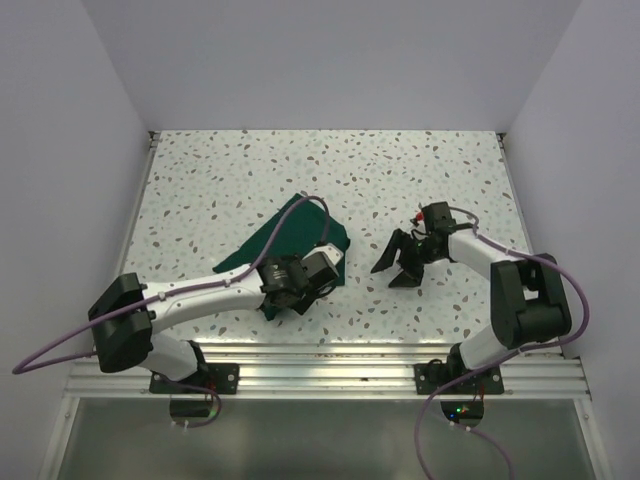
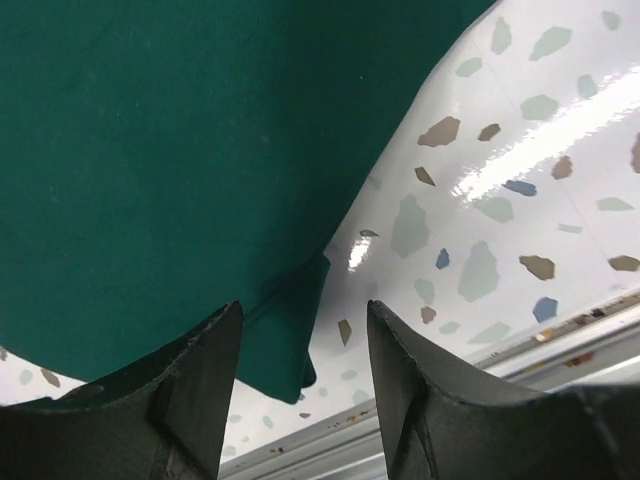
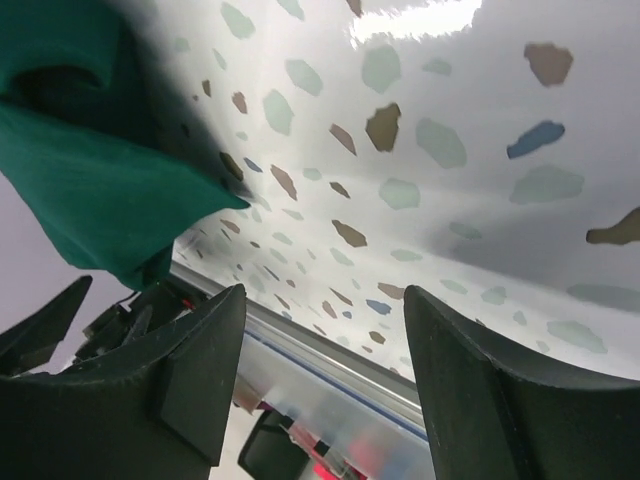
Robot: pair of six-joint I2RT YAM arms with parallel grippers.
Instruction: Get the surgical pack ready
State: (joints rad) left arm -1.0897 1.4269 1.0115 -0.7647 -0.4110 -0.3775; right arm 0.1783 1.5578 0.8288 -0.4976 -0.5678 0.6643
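Bolted along the aluminium rail [image 1: 330,375] at the near edge, both arms are reaching out over the speckled counter [image 1: 300,170]. On the left, the left gripper [image 1: 285,303] is hovering low over the near corner of the surgical pack [image 1: 285,235]. Its jaws are standing apart and gripping nothing. Its wrist camera is showing a folded lip of the green cloth lying just beyond the gap between the jaws, which suggests the arm is lining up to pinch that corner and draw it over for a fold.

The pack itself is lying left of centre on the counter as a flat, roughly triangular wedge of dark green cloth. It is only partly folded, so the job is looking far from finished.

To the right, the right gripper [image 1: 398,268] is hanging just above bare counter. It is near the pack's right edge but not touching it. Its jaws are spread wide and empty and are tilting toward the cloth, whose edge is showing at the left of its wrist view. It is probably waiting there to pin or lift the opposite side, since loose cloth is likely to slide if only one corner is being pulled.
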